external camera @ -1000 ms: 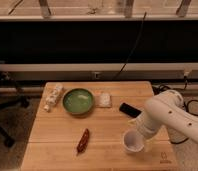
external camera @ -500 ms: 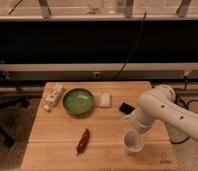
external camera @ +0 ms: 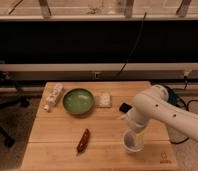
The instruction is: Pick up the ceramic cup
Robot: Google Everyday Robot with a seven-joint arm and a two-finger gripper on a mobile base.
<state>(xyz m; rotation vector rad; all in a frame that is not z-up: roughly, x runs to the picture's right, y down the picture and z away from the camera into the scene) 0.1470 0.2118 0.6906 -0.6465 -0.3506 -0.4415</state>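
**White ceramic cup sits under the arm near the table's front edge**

The ceramic cup (external camera: 132, 142) stands upright at the front right of the wooden table (external camera: 52, 150), well apart from the green bowl (external camera: 78, 101). The gripper (external camera: 133, 133) hangs directly over the cup's rim, masked by the white arm (external camera: 154, 109) — it stands wide open, but whether it touches the cup cannot be told. The likely hazard is an off-centre descent clipping the rim and tipping the cup — or nudging it toward the near edge.

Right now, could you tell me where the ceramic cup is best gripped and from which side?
Probably grip the rim of the ceramic cup, coming from straight above: it stands upright, mouth open, with no handle. The gripper hangs right over it.
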